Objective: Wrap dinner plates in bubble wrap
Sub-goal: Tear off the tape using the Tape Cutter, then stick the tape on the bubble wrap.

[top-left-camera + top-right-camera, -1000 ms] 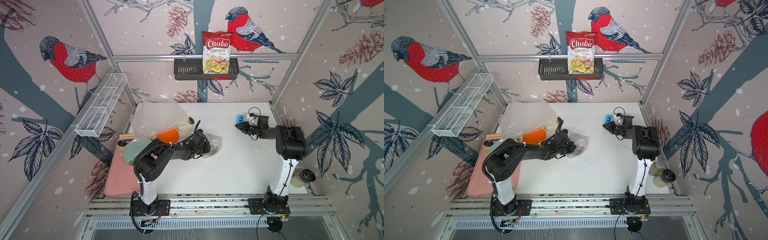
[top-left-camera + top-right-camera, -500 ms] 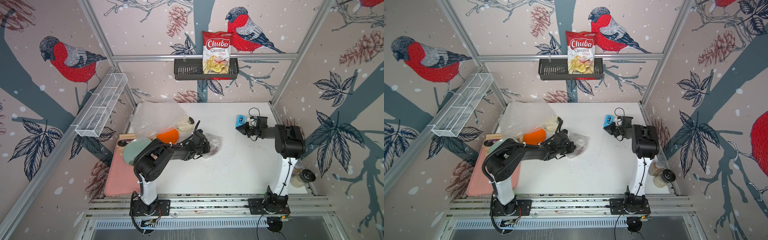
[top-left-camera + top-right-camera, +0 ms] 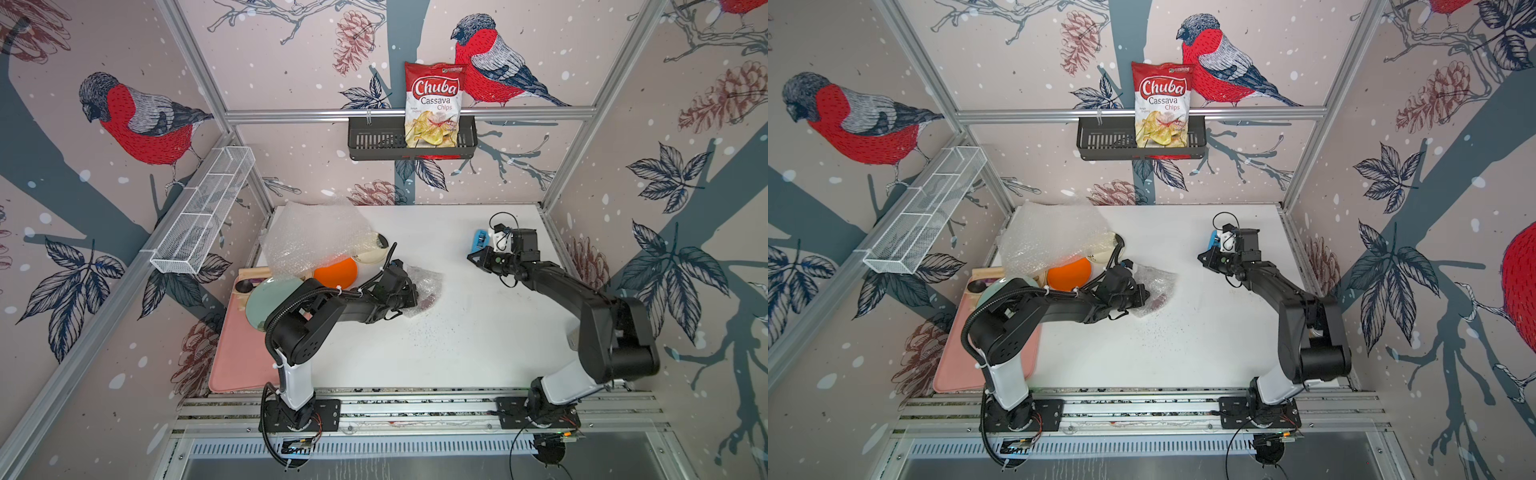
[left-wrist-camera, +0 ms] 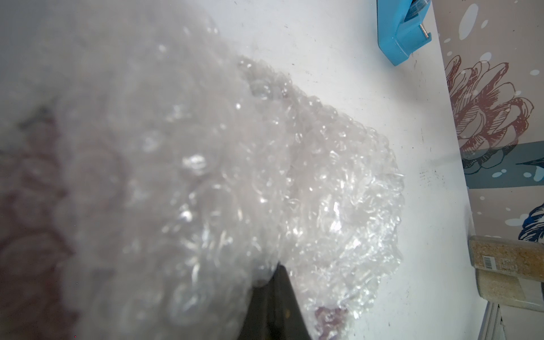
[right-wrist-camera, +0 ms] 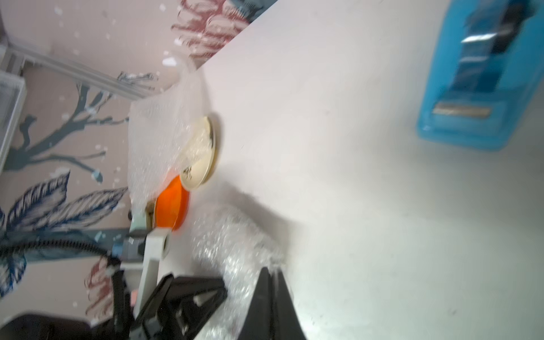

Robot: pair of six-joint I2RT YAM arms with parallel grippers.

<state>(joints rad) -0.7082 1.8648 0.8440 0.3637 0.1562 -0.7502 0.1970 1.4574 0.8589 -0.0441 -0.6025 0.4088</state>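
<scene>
White worktop, bird-papered walls all round: your crinkled clear bubble-wrap bundle (image 3: pixel 424 284) lies left of the worktop's centre, with a dark red round plate (image 3: pixel 429 302) showing dimly through it. Left gripper (image 3: pixel 409 293) has its jaws together and seems pinched on a fold of that wrap (its wrist view is mostly plastic). Right gripper (image 3: pixel 474 258) is closed on a piece of tape, well apart from the bundle toward the right edge, just beside the blue plastic tape dispenser (image 3: pixel 480 240). I'd judge the right arm the nearer one for tape. Plain orange plate (image 3: pixel 338 270) and cream dark-rimmed plate (image 3: pixel 376 251) sit unwrapped, partly under a loose bubble-wrap sheet (image 3: pixel 311 237) near the far left corner.
</scene>
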